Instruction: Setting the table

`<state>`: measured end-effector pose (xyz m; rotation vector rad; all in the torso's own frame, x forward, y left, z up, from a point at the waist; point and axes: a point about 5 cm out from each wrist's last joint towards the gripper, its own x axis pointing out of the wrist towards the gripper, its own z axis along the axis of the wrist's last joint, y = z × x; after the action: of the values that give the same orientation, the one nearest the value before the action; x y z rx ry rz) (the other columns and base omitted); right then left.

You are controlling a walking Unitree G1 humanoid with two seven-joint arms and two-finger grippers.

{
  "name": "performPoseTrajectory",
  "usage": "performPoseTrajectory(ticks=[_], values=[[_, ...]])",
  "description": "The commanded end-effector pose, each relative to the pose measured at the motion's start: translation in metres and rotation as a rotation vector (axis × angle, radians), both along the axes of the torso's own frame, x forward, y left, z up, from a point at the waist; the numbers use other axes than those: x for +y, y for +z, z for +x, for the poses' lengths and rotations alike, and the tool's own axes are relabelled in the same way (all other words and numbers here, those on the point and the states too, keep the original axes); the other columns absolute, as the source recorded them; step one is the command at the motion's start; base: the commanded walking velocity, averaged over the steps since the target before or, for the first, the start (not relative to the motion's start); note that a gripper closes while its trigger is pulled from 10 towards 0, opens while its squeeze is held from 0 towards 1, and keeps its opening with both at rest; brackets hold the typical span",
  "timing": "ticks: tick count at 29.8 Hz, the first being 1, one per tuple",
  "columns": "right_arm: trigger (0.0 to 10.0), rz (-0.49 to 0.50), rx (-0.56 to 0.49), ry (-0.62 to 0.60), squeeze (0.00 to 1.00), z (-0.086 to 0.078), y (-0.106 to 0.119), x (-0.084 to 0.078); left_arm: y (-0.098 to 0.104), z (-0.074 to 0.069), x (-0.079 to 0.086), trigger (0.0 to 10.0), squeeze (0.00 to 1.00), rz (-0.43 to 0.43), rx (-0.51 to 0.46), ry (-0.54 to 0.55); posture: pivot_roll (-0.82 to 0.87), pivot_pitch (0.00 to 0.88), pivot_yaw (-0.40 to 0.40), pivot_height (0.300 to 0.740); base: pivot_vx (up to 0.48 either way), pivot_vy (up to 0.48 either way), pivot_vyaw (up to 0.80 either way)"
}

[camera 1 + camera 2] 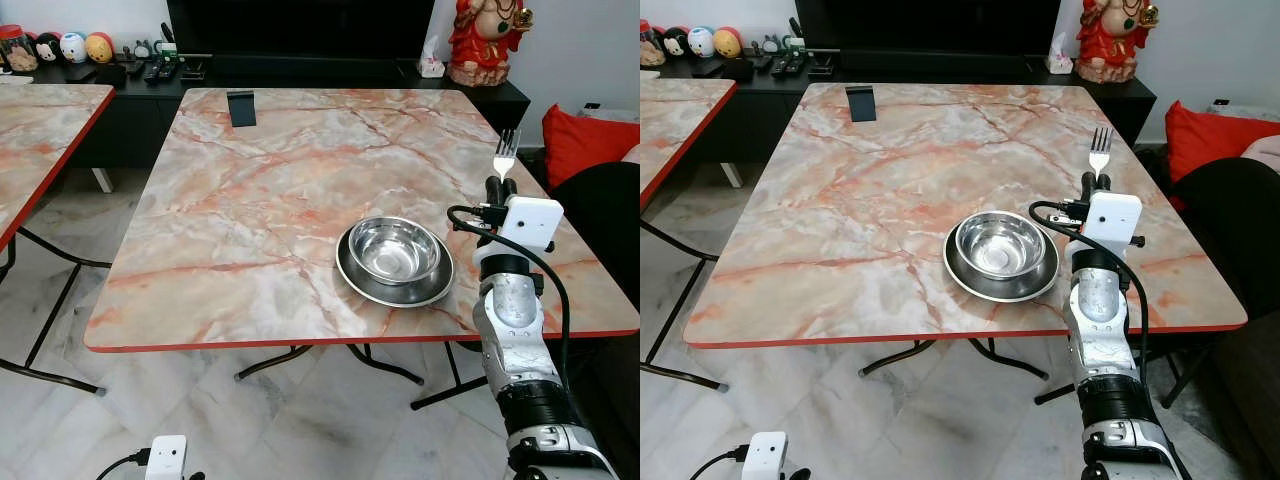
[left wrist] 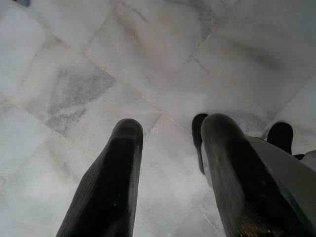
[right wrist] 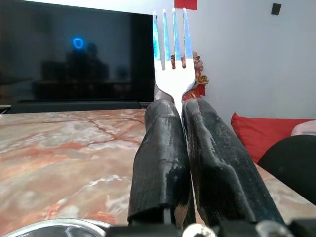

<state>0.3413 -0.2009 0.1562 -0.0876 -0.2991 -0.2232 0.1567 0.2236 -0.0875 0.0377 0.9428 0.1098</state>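
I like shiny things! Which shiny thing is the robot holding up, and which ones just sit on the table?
The fork, pinched upright in the right gripper. The bowl and the plate under it rest on the table.

A round steel bowl (image 1: 394, 248) sits in a wider shallow steel plate (image 1: 363, 281) on the square marble-patterned table with a red rim (image 1: 250, 190), near its front edge and toward the front right corner. Just right of the plate, above the table's right edge, the right gripper (image 1: 497, 184) pinches an upright silver fork (image 1: 506, 153), tines up. A small dark rectangular stand (image 1: 241, 108) rests by the far edge, toward the far left corner. The left gripper (image 2: 168, 148) hangs over the pale marble floor tiles (image 2: 148, 59), its fingers apart.
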Motion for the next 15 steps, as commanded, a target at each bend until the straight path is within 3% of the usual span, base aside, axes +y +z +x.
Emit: performPoseTrajectory(ticks=[1, 12, 15], values=[[10.0, 0.002, -0.009, 0.003, 0.0, 0.0024, 0.0031, 0.0015, -0.0022, -0.0047, -0.0001, 10.0, 0.0, -0.004, 0.019, 0.011, -0.03, 0.0, -0.042, 0.74, 0.0, 0.0, 0.0], [10.0, 0.003, -0.008, -0.001, 0.0, 0.0022, 0.0031, 0.0011, -0.0017, -0.0037, 0.0002, 10.0, 0.0, -0.005, 0.017, 0.009, -0.03, 0.0, -0.037, 0.74, 0.0, 0.0, 0.0], [10.0, 0.007, -0.007, 0.003, 0.0, 0.0018, 0.0019, 0.0027, -0.0018, -0.004, 0.0005, 10.0, 0.0, -0.003, 0.018, 0.011, -0.03, 0.0, -0.036, 0.74, 0.242, 0.0, 0.0]])
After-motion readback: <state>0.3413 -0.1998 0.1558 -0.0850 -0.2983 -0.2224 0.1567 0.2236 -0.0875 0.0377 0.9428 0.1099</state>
